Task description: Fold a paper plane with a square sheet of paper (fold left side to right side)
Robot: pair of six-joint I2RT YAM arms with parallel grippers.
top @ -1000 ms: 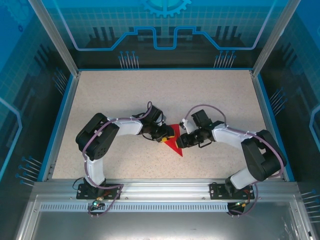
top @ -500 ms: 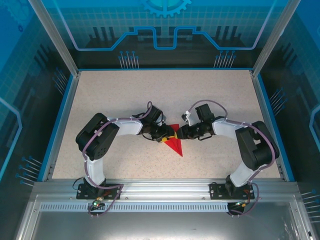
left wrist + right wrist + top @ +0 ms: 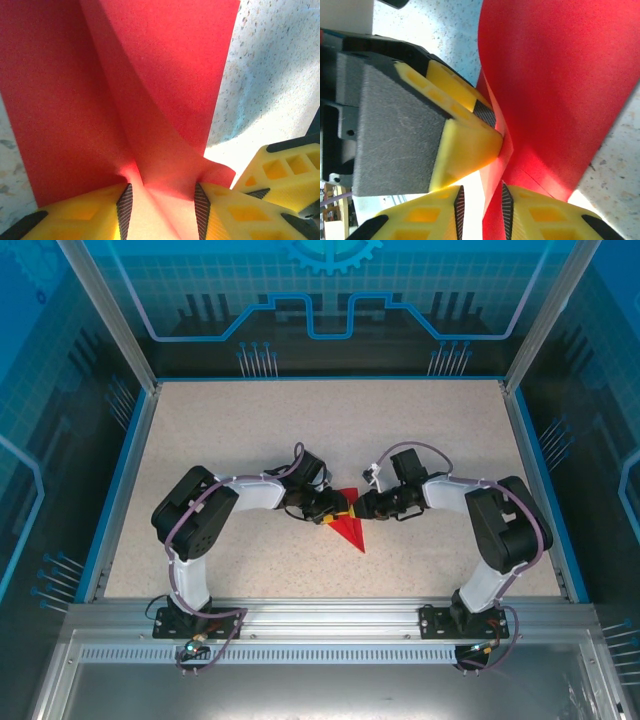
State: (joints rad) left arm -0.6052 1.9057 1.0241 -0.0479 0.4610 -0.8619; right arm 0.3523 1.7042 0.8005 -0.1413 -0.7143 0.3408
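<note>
The red paper plane (image 3: 352, 532) lies at the table's middle as a creased triangle, its tip pointing toward the near edge. My left gripper (image 3: 337, 509) comes in from the left at its far end. In the left wrist view the paper plane (image 3: 150, 95) bulges up in a ridge that touches both pads of the left gripper (image 3: 162, 207). My right gripper (image 3: 366, 507) faces it from the right. In the right wrist view an edge of the paper plane (image 3: 555, 85) stands between the right gripper (image 3: 482, 207) jaws against one pad, with a gap to the other. The left gripper's yellow finger (image 3: 465, 142) is just ahead.
The speckled table (image 3: 250, 430) has a raised blue rim (image 3: 118, 480) on three sides and metal posts at the corners. Both arms bend inward over its near half. The right gripper's yellow finger (image 3: 280, 172) shows at the lower right of the left wrist view.
The right gripper has moved away from the near edge, up along the plane to its far end opposite the left gripper, and its jaws have narrowed. The left arm has held still.
</note>
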